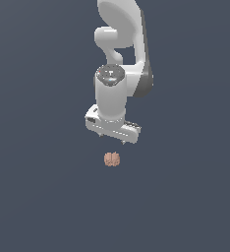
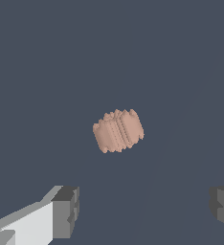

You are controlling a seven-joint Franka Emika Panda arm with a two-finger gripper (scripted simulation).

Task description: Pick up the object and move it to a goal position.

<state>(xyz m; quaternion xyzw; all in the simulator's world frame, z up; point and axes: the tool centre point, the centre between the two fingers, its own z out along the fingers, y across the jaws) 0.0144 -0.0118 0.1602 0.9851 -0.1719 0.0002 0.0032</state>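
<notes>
Just short of the pinkish-brown lumpy blob (image 2: pixel 117 131) we're hovering, gripper (image 2: pixel 145 210) fingers spread wide and holding nothing, so we're centering before dropping straight down

Both renders were evenly and softly lit, with flat shading, no glare and no blur. No cast shadows showed below the end effector (image 1: pixel 113 135). Edges looked slightly jagged.

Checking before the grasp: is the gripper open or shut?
Open. In the wrist view the gripper has its two fingers wide apart, nothing between them; the object lies apart, ungrasped.
</notes>
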